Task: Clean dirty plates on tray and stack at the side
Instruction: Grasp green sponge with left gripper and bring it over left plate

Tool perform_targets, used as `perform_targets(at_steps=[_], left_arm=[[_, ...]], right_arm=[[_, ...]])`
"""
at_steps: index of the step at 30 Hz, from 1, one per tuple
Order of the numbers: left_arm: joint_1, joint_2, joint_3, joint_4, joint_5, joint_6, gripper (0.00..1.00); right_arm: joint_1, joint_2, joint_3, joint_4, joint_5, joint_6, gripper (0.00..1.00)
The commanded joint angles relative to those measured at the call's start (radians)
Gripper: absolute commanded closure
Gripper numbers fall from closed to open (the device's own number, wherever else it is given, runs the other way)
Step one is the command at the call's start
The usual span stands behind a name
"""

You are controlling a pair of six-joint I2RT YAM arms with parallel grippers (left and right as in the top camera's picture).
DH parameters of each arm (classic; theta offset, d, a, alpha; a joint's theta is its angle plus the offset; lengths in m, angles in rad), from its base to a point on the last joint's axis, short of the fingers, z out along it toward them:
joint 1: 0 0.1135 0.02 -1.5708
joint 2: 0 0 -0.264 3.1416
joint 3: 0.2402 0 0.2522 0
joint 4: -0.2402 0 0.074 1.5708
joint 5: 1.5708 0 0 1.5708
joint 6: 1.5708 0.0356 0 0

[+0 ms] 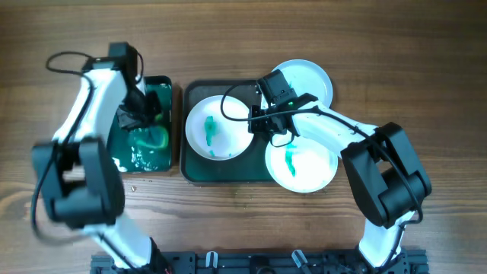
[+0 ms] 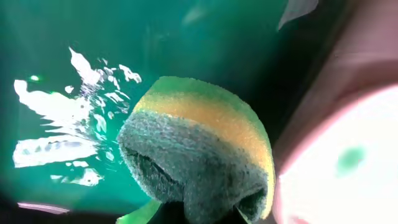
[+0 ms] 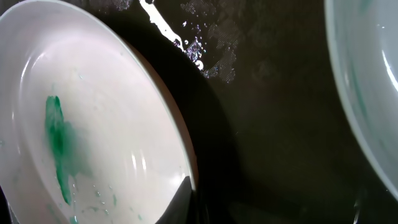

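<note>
Three white plates with green smears show in the overhead view. The left plate (image 1: 218, 128) lies inside the dark tray (image 1: 199, 173). A second plate (image 1: 306, 76) overhangs the tray's back right corner and a third plate (image 1: 303, 166) its front right edge. My right gripper (image 1: 256, 122) is shut on the left plate's right rim. In the right wrist view one dark finger (image 3: 180, 198) lies over the rim of that plate (image 3: 93, 118). My left gripper (image 1: 139, 114) is shut on a green and yellow sponge (image 2: 199, 146), which bends in the grip.
The sponge hangs over a small narrow tray (image 1: 162, 87) with a wet green base (image 2: 68, 124), left of the big tray. A blurred white plate (image 2: 348, 174) shows at the right of the left wrist view. Another plate's edge (image 3: 367, 93) is right of my right gripper.
</note>
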Motion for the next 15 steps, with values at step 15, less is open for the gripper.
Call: perform_targets(at_steps=[15], left_arm=[[-0.278,-0.011,-0.013,0.114,0.125,-0.246,0.96]], right_arm=[[-0.011,0.024,0.008,-0.032,-0.017,0.027,0.96]])
